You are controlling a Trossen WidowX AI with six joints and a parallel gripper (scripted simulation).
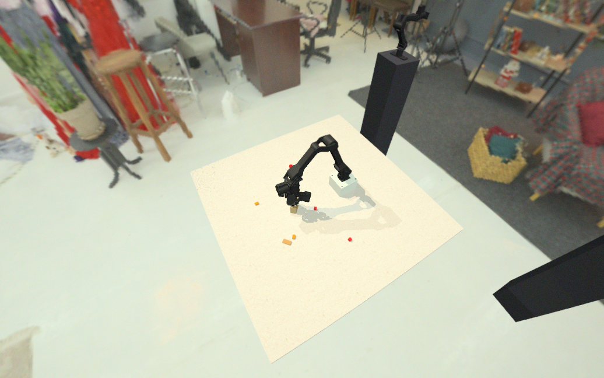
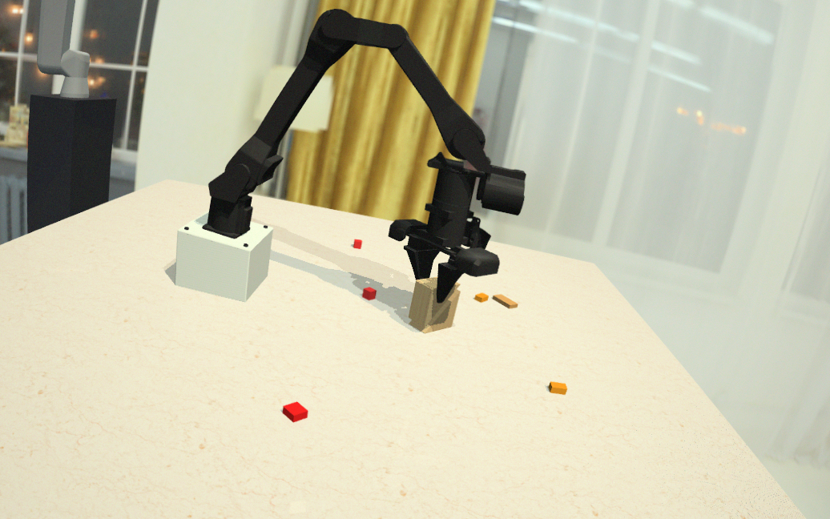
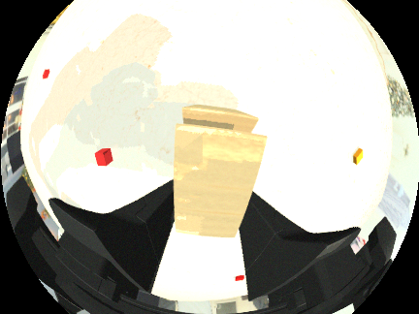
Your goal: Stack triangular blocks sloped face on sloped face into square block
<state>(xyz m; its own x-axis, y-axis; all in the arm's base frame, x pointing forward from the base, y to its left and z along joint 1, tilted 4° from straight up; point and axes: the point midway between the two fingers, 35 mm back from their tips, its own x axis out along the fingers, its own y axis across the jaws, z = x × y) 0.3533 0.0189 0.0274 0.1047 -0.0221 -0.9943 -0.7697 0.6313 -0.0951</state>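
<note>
My gripper (image 1: 293,206) (image 2: 431,288) (image 3: 209,186) is shut on the upper triangular block (image 2: 421,303) (image 3: 218,179), with one finger on each side and its flat top facing the wrist camera. The lower triangular block (image 2: 451,318) (image 3: 220,114) stands on the table directly beneath and beside it. In the exterior view the two are close together and nearly form one square shape. In the wrist view a dark strip shows between the upper block's far edge and the lower block. Their sloped faces are hidden, so full contact cannot be told.
A red cube (image 1: 315,207) (image 2: 368,293) (image 3: 103,157) lies toward the white arm base (image 1: 343,183) (image 2: 221,263). Another red block (image 2: 295,412) and an orange block (image 2: 558,388) (image 3: 358,156) lie farther out. A small orange block (image 1: 294,236) (image 2: 481,297) lies beside an orange plank (image 1: 287,241) (image 2: 505,300).
</note>
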